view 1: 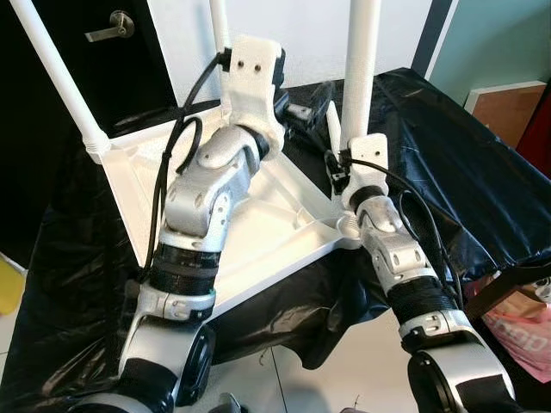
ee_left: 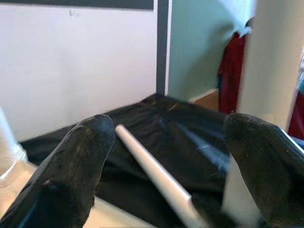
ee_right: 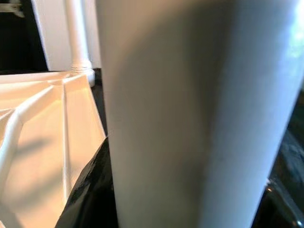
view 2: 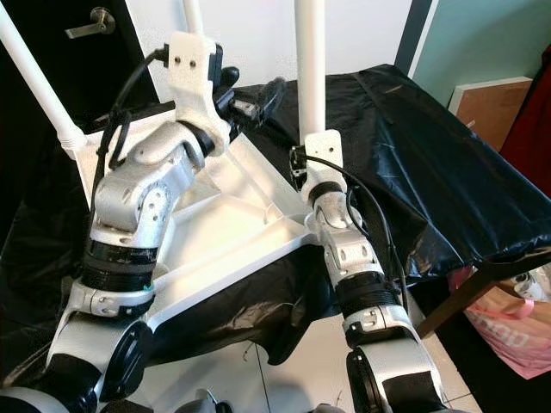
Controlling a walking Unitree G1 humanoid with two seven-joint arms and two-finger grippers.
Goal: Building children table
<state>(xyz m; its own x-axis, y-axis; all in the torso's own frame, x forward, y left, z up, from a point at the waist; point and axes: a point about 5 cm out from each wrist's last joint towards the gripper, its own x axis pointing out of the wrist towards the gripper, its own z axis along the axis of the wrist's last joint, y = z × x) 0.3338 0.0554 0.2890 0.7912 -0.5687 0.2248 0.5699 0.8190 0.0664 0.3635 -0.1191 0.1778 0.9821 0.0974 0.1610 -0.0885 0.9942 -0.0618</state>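
standing upright: three table legs (view 1: 362, 69)

- Head eye views: looking forward and down from above both arms onto the upturned white tabletop (view 1: 258, 224) on black sheeting (view 1: 448, 155); nearly identical scene, slightly offset.
- Left wrist view: facing along its black fingers (ee_left: 71, 171) across the sheeting toward a wall.
- Right wrist view: pressed very close against an upright white leg (ee_right: 199, 114); tabletop shared beside it.

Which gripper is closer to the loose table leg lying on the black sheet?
Right. The left gripper hangs open high up, to the left of the loose leg; the right gripper is nearer, at the upright corner leg.
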